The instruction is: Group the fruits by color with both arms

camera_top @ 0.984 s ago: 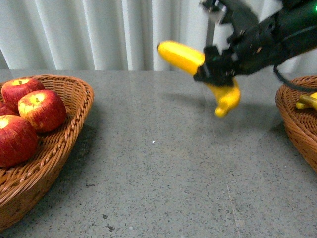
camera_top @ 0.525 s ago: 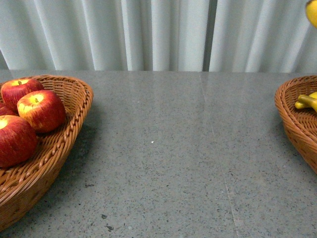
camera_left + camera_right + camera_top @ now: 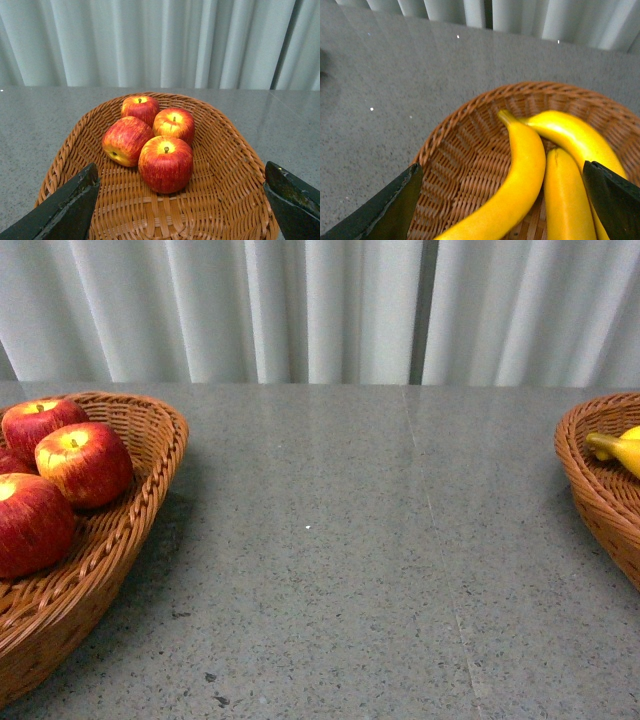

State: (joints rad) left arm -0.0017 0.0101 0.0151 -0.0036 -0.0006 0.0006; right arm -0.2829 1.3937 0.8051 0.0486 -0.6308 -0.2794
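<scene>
Your left fingers (image 3: 65, 210) are spread wide, holding nothing; four apples (image 3: 165, 164) sit in the basket (image 3: 235, 165) between them. Right fingers (image 3: 385, 205) likewise wide, empty, bananas (image 3: 515, 185) basketed between them.

Front view: left basket (image 3: 150, 455) and right basket (image 3: 585, 475) cut by frame edges; banana (image 3: 615, 448) mostly out of frame.

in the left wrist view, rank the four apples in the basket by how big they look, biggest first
1. Front apple, though it is nearest the camera.
2. Left apple, lying on its side.
3. Middle apple.
4. Back apple, partly hidden and farthest away.
They may really be alike in size.
</scene>
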